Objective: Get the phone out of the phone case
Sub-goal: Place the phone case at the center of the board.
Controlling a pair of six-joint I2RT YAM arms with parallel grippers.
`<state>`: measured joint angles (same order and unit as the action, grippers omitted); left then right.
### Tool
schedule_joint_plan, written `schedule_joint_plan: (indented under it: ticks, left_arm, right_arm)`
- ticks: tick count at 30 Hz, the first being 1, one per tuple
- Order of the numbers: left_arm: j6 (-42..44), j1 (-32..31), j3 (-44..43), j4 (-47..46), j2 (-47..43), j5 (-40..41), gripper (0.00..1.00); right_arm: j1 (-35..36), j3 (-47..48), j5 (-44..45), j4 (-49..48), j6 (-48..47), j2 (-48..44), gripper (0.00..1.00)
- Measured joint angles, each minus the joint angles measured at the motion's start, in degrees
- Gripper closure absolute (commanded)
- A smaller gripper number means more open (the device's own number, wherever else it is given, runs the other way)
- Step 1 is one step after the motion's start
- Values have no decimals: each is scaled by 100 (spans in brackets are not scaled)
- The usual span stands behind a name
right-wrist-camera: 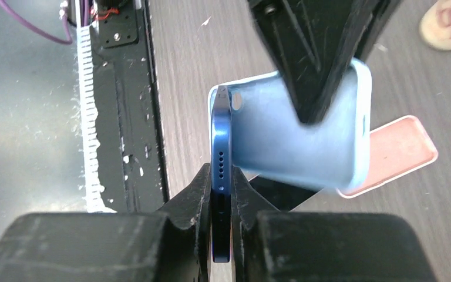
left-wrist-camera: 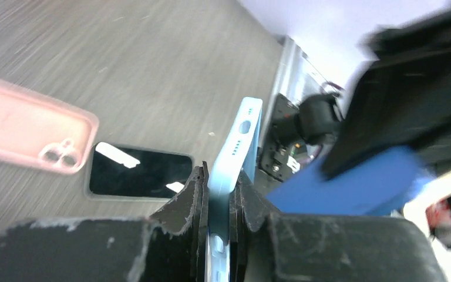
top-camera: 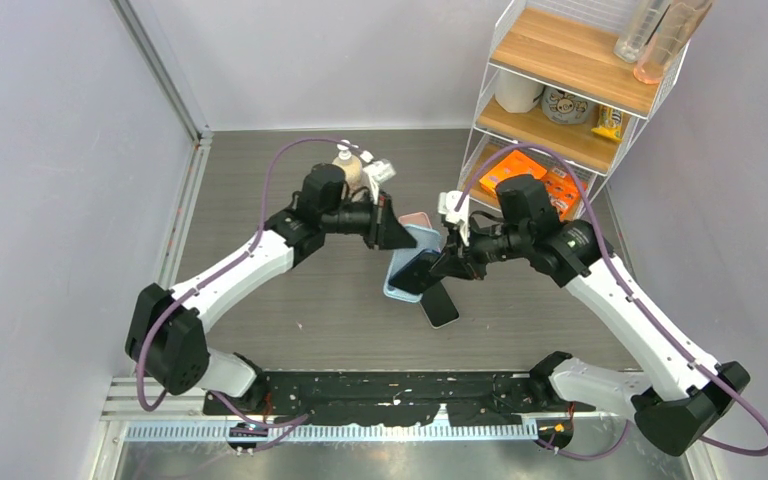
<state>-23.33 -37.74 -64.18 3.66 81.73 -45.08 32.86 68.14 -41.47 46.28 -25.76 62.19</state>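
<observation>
My left gripper point(left-wrist-camera: 220, 179) is shut on the edge of a light blue phone case point(left-wrist-camera: 238, 141), held above the table. In the right wrist view my right gripper point(right-wrist-camera: 221, 176) is shut on the bottom edge of a dark blue phone point(right-wrist-camera: 221, 141). There the phone stands at an angle to the case point(right-wrist-camera: 305, 141), its far end still at the case's corner. From above, the case point(top-camera: 400, 285) and phone point(top-camera: 422, 268) hang between the left gripper point(top-camera: 400, 235) and the right gripper point(top-camera: 450, 262) at mid-table.
A second, black phone point(top-camera: 440, 304) lies flat on the table under the held pair. A pink case point(top-camera: 418, 218) lies just behind. A small beige object point(top-camera: 348, 166) stands at the back. A wire shelf point(top-camera: 560, 80) with boxes fills the back right.
</observation>
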Motion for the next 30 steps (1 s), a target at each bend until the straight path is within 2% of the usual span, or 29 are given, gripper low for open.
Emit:
schedule_joint_plan:
  ticks: [5, 9, 21, 26, 30]
  left_arm:
    - [-450, 999, 531, -7, 138, 315, 100]
    - [-664, 1585, 566, -13, 667, 393, 100]
    - [-1399, 2205, 498, -214, 1738, 501, 100]
    - [-1672, 2304, 216, -439, 2339, 501, 94]
    - [-1954, 2317, -66, -629, 2804, 496, 82]
  right_arm:
    - [-284, -4, -39, -391, -26, -385, 95]
    - [-439, -7, -61, -560, -24, -638, 95]
    - [-632, -293, -125, -599, -17, -688, 95]
    - [-710, -337, -133, -599, 4, -721, 95]
    - [-774, -348, -129, -597, 2, -765, 95]
